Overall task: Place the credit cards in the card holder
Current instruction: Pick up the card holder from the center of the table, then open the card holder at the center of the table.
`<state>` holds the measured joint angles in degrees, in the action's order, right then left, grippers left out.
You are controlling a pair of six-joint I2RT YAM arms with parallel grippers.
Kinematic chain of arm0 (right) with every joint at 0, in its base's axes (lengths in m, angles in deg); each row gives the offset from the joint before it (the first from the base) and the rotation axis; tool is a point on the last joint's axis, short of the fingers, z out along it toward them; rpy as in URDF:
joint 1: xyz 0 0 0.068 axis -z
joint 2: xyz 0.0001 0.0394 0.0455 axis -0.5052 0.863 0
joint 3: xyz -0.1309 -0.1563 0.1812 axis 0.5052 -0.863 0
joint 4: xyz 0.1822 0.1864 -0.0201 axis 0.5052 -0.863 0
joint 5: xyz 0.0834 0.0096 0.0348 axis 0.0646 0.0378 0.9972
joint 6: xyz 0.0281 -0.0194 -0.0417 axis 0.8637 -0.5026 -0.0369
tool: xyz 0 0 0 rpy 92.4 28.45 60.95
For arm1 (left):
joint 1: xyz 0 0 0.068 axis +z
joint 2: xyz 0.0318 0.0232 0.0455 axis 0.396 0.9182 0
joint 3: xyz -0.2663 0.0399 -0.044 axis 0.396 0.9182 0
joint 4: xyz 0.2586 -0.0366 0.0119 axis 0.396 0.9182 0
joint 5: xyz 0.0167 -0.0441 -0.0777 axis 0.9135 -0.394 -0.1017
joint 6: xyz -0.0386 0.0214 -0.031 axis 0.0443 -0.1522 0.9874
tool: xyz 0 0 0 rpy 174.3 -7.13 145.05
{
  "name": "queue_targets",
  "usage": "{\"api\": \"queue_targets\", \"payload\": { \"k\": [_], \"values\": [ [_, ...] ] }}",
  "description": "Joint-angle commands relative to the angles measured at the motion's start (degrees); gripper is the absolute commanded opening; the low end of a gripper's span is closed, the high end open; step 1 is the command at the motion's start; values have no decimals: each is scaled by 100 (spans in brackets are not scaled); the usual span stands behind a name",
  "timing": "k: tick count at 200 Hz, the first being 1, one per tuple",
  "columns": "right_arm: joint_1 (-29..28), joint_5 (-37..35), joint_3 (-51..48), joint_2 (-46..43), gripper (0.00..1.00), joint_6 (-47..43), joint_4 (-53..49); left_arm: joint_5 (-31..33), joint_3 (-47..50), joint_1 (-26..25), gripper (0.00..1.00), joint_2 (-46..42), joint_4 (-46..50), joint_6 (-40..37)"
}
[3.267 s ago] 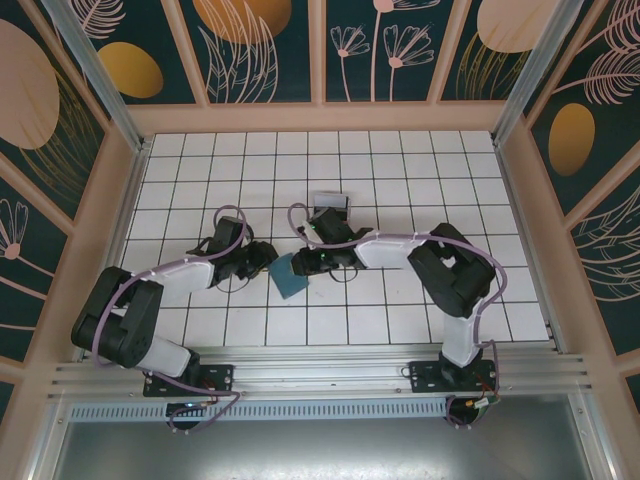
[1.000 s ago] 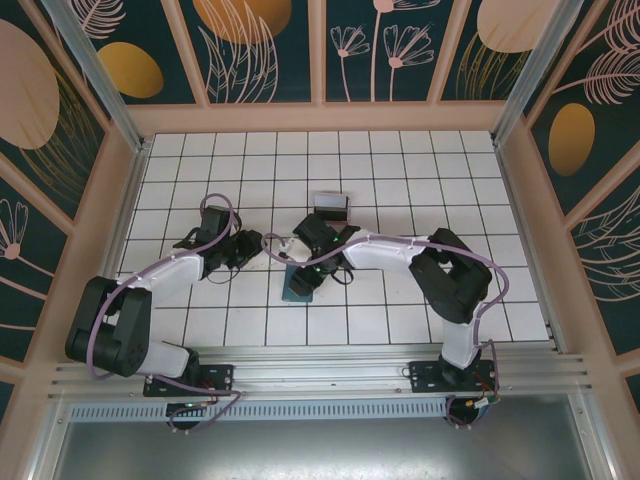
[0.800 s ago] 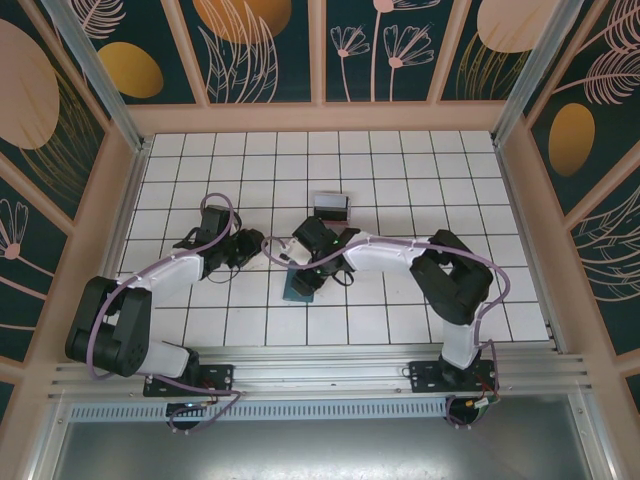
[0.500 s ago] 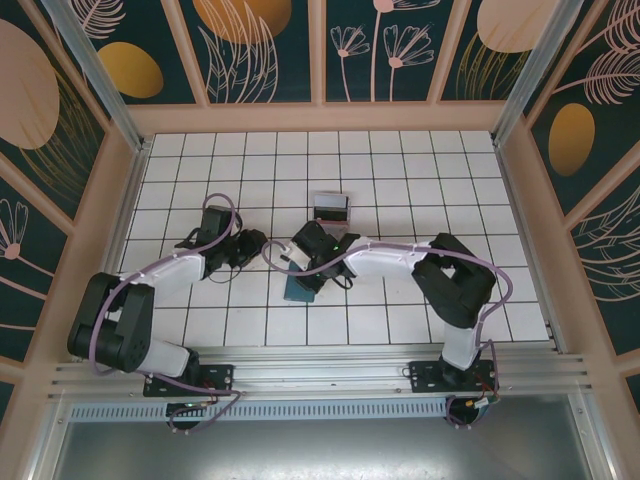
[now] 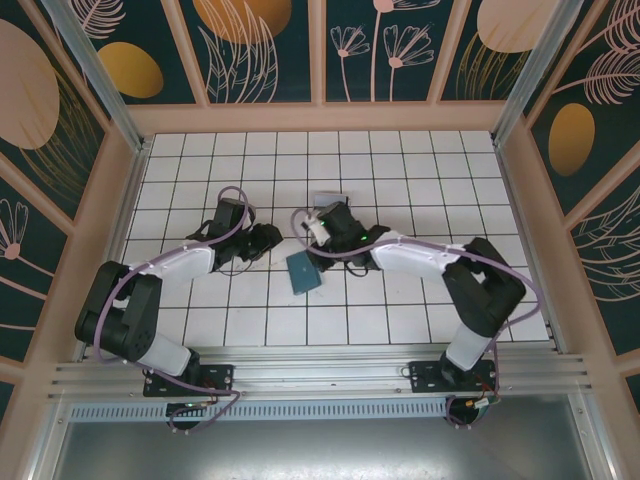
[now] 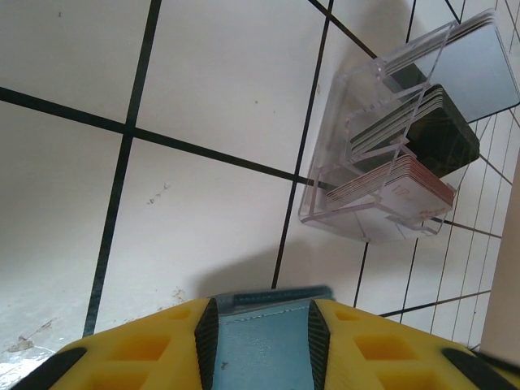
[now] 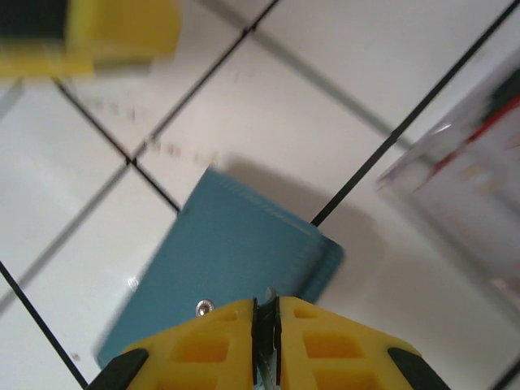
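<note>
My right claw (image 7: pixel 266 305) is closed, holding the folded card holder (image 7: pixel 236 268) above the counter (image 7: pixel 341 106). My left claw (image 6: pixel 262 307) stands apart nearby. The credit cards (image 6: pixel 435 134) sit in the clear box (image 6: pixel 357 223). Step, as I judge it: preparing the holder. Next requirement: unfold it, then extract one card.

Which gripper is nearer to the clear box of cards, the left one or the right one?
Right. The right gripper is at the near edge of the box; the left gripper is farther away, to its left, pointing toward it.
</note>
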<state>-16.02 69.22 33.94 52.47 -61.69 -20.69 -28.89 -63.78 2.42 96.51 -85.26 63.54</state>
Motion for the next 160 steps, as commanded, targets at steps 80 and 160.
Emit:
{"api": "queue_targets", "payload": {
  "k": [80,160],
  "values": [
    [798,1126,-1207,-952,16,1538,1208,-422,43,-53,39,104,-535,-72],
    [922,1113,-1413,-1660,16,2099,1193,-1093,-279,-505,51,296,-648,-269]
  ]
}}
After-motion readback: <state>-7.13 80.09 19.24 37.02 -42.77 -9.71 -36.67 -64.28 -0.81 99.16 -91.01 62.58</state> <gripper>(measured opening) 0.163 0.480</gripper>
